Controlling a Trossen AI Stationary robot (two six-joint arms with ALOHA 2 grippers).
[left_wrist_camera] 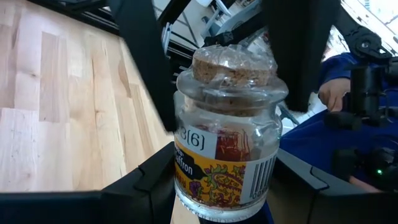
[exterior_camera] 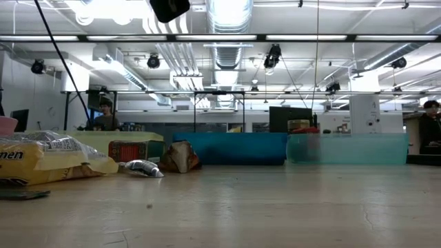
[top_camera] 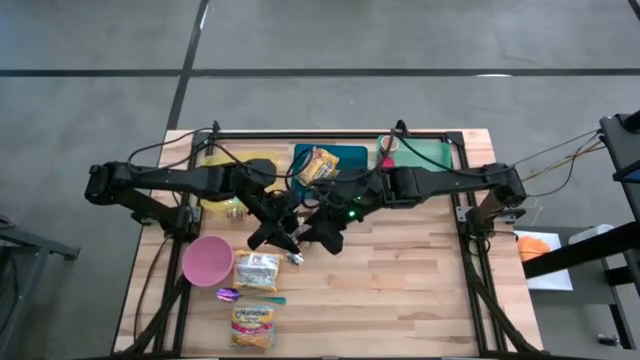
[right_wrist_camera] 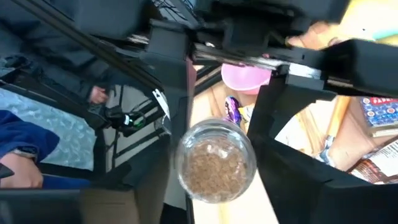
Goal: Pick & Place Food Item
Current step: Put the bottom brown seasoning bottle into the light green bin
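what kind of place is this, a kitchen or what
Likely a robotics lab or workshop, not a kitchen: exposed ceiling ducts, a wooden table on bare concrete floor, and computer monitors behind.

Two dark, near-black arms, each built of blocky jointed segments, matte finish. Black cables loop along both, thickest above the blue tray (top_camera: 330, 155). Right arm carries a small green light just below that tray. Left gripper (left_wrist_camera: 214, 186) fingers broad, black, flat-faced; right gripper (right_wrist_camera: 214, 81) fingers angular, black, with pale edges.
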